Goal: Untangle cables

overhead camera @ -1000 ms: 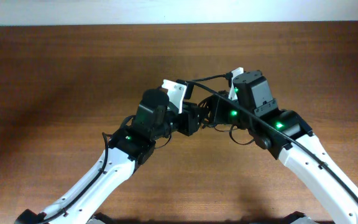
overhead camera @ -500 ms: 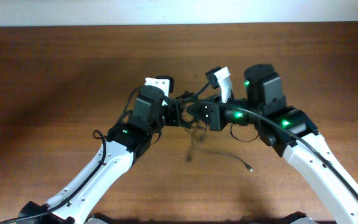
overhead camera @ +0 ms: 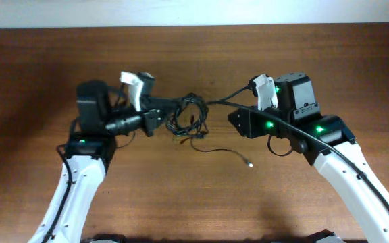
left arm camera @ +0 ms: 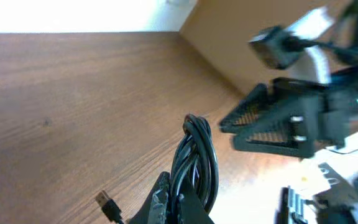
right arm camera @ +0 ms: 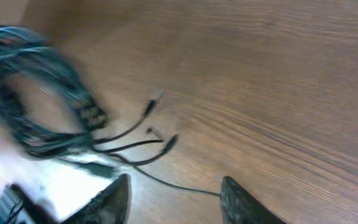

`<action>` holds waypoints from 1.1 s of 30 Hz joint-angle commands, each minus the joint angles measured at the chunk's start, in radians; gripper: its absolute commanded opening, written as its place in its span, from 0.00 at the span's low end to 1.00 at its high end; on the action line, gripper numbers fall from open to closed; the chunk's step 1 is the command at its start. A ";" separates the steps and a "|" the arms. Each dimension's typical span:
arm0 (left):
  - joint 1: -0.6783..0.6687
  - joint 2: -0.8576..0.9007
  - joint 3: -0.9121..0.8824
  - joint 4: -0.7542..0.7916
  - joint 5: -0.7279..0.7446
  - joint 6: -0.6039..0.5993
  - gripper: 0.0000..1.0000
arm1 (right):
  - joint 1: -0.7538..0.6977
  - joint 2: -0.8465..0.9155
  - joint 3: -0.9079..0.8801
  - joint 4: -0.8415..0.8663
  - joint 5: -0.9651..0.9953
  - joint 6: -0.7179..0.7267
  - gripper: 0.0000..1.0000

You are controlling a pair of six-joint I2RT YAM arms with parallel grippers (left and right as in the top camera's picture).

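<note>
Table (overhead camera: 46, 61): brown wood, fills frame. Left hand (overhead camera: 157, 116), centre-left of overhead: clamped on cables (overhead camera: 188, 120). Right hand (overhead camera: 235, 121), centre-right: fingers spread wide, nothing between them, apart from bundle. Cables: tangled black bunch mid-frame between hands. One strand trails toward lower right, plug (overhead camera: 249, 163) hanging above table.

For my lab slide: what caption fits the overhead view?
Left tool grips a tangled bundle of black cables at the wooden table, with the open right tool facing it.
</note>
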 commanded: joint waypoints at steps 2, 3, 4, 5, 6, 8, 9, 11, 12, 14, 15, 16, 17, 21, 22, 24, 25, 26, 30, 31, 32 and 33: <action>0.074 -0.021 0.000 0.151 0.454 0.034 0.00 | -0.005 0.117 0.004 0.013 -0.165 -0.260 0.56; 0.095 -0.020 0.000 0.150 0.450 0.034 0.00 | -0.006 0.145 0.004 0.009 -0.399 -0.449 0.60; 0.122 -0.020 0.000 0.150 0.450 0.034 0.00 | -0.013 0.148 0.004 0.015 -0.428 -0.526 0.64; 0.139 -0.020 0.000 0.149 0.458 0.034 0.00 | -0.023 0.148 0.004 0.023 -0.430 -0.545 0.69; 0.155 -0.020 0.000 0.145 0.461 0.029 0.00 | -0.043 0.148 0.004 0.041 -0.448 -0.549 0.85; 0.163 -0.020 0.000 0.145 0.460 0.003 0.00 | -0.059 0.148 0.004 0.064 -0.683 -0.713 0.89; 0.163 -0.020 0.000 0.146 0.460 0.003 0.00 | -0.058 0.153 0.004 0.111 -0.716 -0.735 0.85; 0.163 -0.020 0.000 0.146 0.457 -0.051 0.00 | -0.057 0.168 0.004 0.196 -0.754 -0.724 0.78; 0.163 -0.020 0.000 0.146 0.455 -0.064 0.00 | -0.051 0.186 0.004 0.244 -0.840 -0.724 0.76; 0.163 -0.020 0.000 0.146 0.452 -0.091 0.00 | -0.006 0.227 0.004 0.282 -0.871 -0.724 0.71; 0.163 -0.020 0.000 0.146 0.449 -0.098 0.00 | 0.036 0.257 0.004 0.296 -0.865 -0.723 0.68; 0.163 -0.020 0.000 0.146 0.449 -0.102 0.00 | 0.058 0.282 0.004 0.327 -0.865 -0.691 0.68; 0.163 -0.020 0.000 0.146 0.449 -0.102 0.00 | 0.071 0.298 0.004 0.375 -0.865 -0.614 0.68; 0.163 -0.020 0.000 0.146 0.449 -0.102 0.00 | 0.159 0.313 0.004 0.452 -0.853 -0.504 0.52; 0.163 -0.020 0.000 0.146 0.449 -0.102 0.00 | 0.173 0.313 0.004 0.451 -0.777 -0.457 0.46; 0.163 -0.020 0.000 0.146 0.450 -0.102 0.00 | 0.185 0.313 0.004 0.449 -0.536 -0.320 0.38; 0.163 -0.020 0.000 0.145 0.450 -0.102 0.00 | 0.182 0.313 0.004 0.450 -0.477 -0.282 0.32; 0.163 -0.020 0.000 0.146 0.450 -0.102 0.00 | 0.177 0.313 0.004 0.444 -0.367 -0.211 0.22; 0.163 -0.020 0.000 0.146 0.450 -0.114 0.00 | 0.178 0.313 0.004 0.474 -0.146 -0.056 0.12; 0.163 -0.020 0.000 0.146 0.449 -0.114 0.00 | 0.178 0.313 0.004 0.486 -0.153 -0.041 0.18; 0.163 -0.020 0.000 0.146 0.449 -0.114 0.00 | 0.178 0.313 0.004 0.480 -0.185 -0.042 0.22; 0.163 -0.020 0.000 0.146 0.448 -0.114 0.00 | 0.174 0.312 0.004 0.456 -0.183 -0.042 0.27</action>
